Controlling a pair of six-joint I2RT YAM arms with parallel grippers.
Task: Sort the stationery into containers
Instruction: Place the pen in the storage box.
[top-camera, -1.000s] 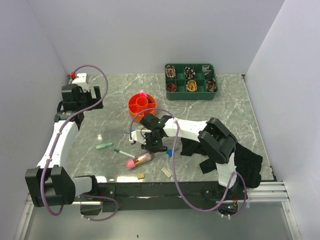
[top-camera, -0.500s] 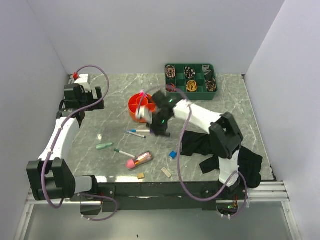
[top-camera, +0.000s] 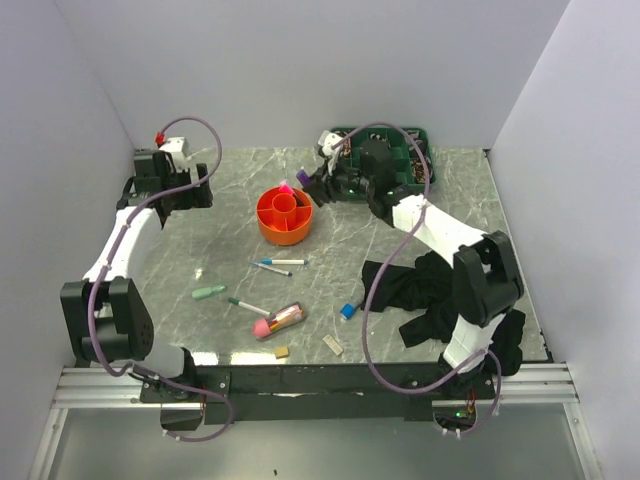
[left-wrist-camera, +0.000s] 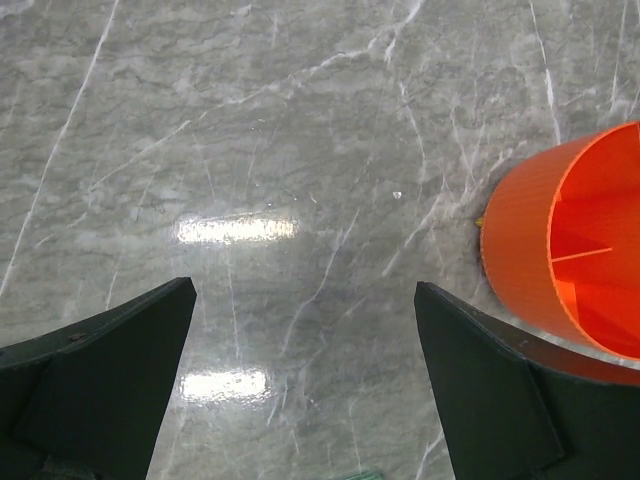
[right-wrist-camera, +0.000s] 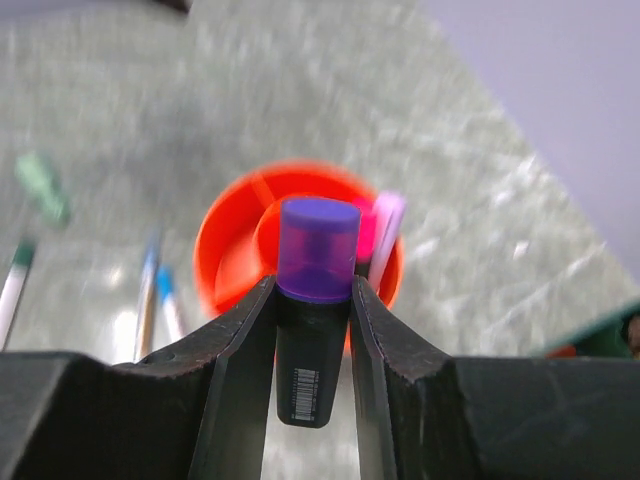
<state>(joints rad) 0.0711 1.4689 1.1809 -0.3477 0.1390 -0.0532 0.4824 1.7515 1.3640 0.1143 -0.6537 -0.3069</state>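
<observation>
My right gripper (top-camera: 311, 181) hangs just behind and right of the round orange organiser (top-camera: 268, 228), shut on a black highlighter with a purple cap (right-wrist-camera: 316, 300). In the right wrist view the organiser (right-wrist-camera: 225, 250) lies below the cap, with a pink marker (right-wrist-camera: 385, 225) standing in it. On the marble lie two pens (top-camera: 280, 262), a green marker (top-camera: 209, 292), a green-tipped pen (top-camera: 247, 305), a pink case (top-camera: 279, 320), a blue-capped piece (top-camera: 347, 310) and two beige erasers (top-camera: 282, 351). My left gripper (left-wrist-camera: 305, 300) is open over bare marble, left of the organiser (left-wrist-camera: 530, 240).
A green tray of ribbon rolls (top-camera: 385, 150) stands at the back, right behind my right arm. A black cloth (top-camera: 430, 290) is heaped at the right, by the right arm's base. White walls close in the table on three sides.
My right arm lifted the purple-capped highlighter from the middle of the table and swung it back to the organiser's far right side. The left arm drew slightly back and stayed open.
</observation>
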